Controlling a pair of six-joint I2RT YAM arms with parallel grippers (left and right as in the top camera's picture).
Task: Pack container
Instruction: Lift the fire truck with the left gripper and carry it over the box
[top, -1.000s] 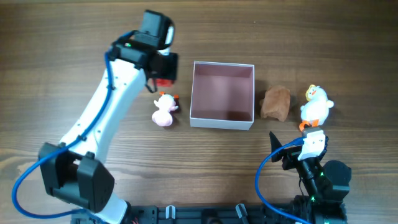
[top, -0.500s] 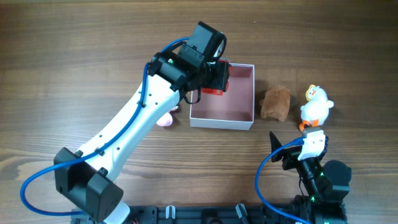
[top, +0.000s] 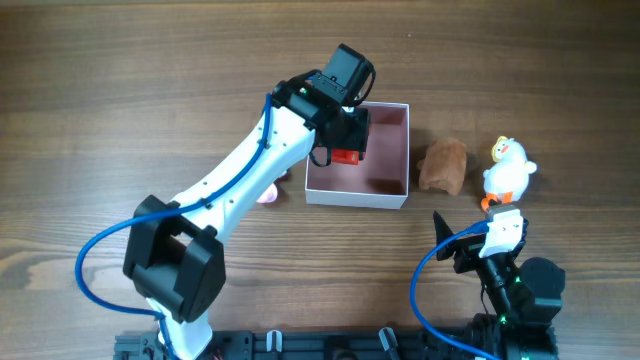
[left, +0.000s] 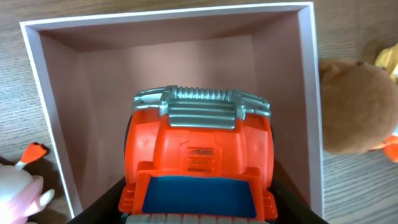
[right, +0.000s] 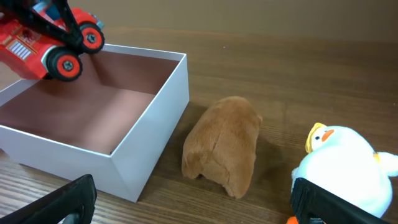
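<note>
The container (top: 388, 192) is a square white box with a dusty pink inside, at the table's middle. My left gripper (top: 345, 140) is shut on a red toy truck (top: 346, 156) and holds it over the box's left half, above the floor. The left wrist view shows the truck (left: 198, 149) between my fingers over the pink floor (left: 99, 112). The right wrist view shows the truck (right: 46, 43) hanging over the box (right: 149, 130). My right gripper (top: 478, 240) is open and empty near the front edge, close to a white duck toy (top: 507, 170).
A brown plush toy (top: 444, 165) lies right of the box, with the white duck just beyond it (right: 342, 165). A pink toy (top: 268, 190) lies left of the box, mostly hidden under my left arm.
My left arm has swung right from beside the pink toy, carrying the red truck to over the box, then a little lower. The right arm has not moved.
</note>
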